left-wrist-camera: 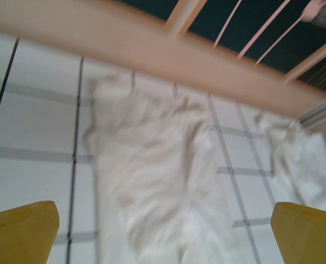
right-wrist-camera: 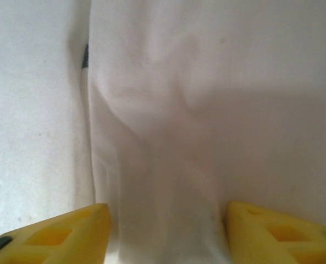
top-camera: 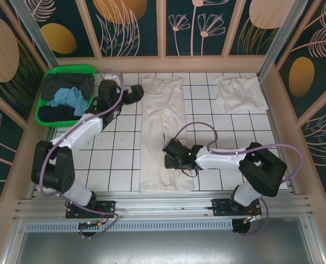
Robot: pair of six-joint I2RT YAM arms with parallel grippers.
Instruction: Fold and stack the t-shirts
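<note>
2 white t-shirts lie on the tiled table (top-camera: 113,159) when seen from above. The long t-shirt (top-camera: 161,126) runs down the middle from 12 o'clock to 6 o'clock, folded into a narrow strip. The folded t-shirt (top-camera: 241,92) sits well apart at 2 o'clock. At 10 o'clock a green basket (top-camera: 69,68) holds dark garments (top-camera: 64,82) and a light blue cloth (top-camera: 69,99). The left gripper (top-camera: 134,94) hangs just beside the strip's far left edge, at about 11 o'clock. The right gripper (top-camera: 171,155) is over its right edge, toward 5 o'clock.

From the left wrist, the left gripper (left-wrist-camera: 164,220) has its 2 yellow fingers (left-wrist-camera: 22,231) spread wide with nothing held, above the blurred long t-shirt (left-wrist-camera: 152,165). The folded t-shirt (left-wrist-camera: 300,159) lies at 3 o'clock, and a wooden rail (left-wrist-camera: 152,49) at 12 o'clock.

From the right wrist, the right gripper (right-wrist-camera: 168,231) also stands parted, its fingers (right-wrist-camera: 58,236) on either side of a ridge in the long t-shirt (right-wrist-camera: 195,110). Whether they touch the cloth I cannot tell.
</note>
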